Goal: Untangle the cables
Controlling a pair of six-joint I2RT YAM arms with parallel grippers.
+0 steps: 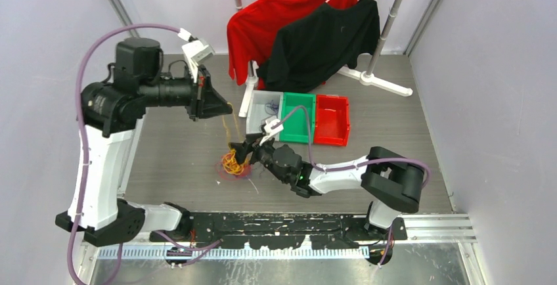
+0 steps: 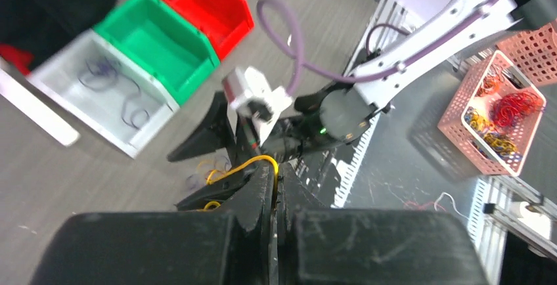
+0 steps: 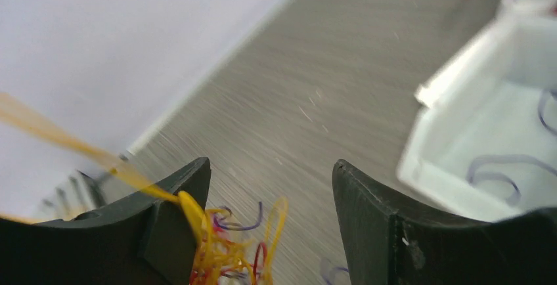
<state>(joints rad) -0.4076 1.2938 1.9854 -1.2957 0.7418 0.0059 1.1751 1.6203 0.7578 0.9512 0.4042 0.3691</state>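
Above the grey worktop (image 1: 171, 160), a little way in front of the arm bases and near its middle, the cables (image 1: 232, 165) hang from the left pincer in one small, loose bunch of very thin yellow-orange, dark red and purple loops, rounded and with no clear long axis. Two yellow strands rise out of the bunch. In the top view they run almost straight toward the far side, nearly taut, up to the raised left pincer (image 1: 226, 109). The left wrist view shows this pincer's two black fingers pressed together with a loop of yellow strand nipped at their tips. The right pincer (image 1: 244, 153) is low at the bunch's right side with its fingers set wide apart and gripping nothing. From its own wrist view the bunch sits between the fingers, close against one of them, and a yellow strand crosses in front of that finger. Whether the finger touches the cables cannot be told. Beyond the bunch stand a white bin (image 1: 257, 124) with a few purple wires (image 1: 270, 108) inside, a green bin (image 1: 297, 131) and a red bin (image 1: 332, 137), side by side.
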